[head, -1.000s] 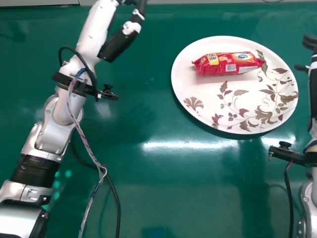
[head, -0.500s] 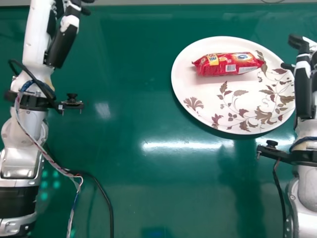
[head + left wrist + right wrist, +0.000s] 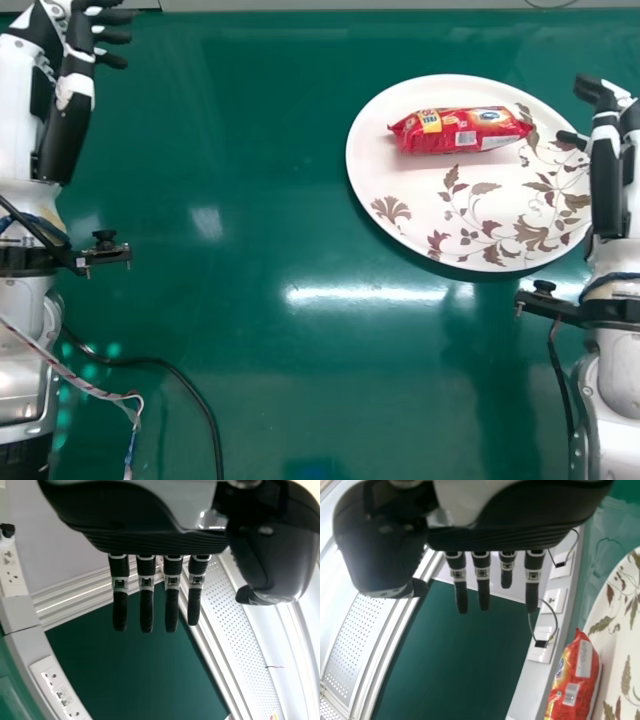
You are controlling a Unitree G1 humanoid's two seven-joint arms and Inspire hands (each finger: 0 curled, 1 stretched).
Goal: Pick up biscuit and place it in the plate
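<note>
tbl (image 3: 330, 400): grn, glossy | on it: wht rnd plate (image 3: 385, 178), brn leaf print | pos: far rt

Head view looks down, sharing the plate (image 3: 420, 190) with right wrist view.

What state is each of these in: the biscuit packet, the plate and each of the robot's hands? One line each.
Biscuit packet, lying on the plate, not held
Plate, face up, under the packet
Left hand, open, empty
Right hand, open, empty
</note>
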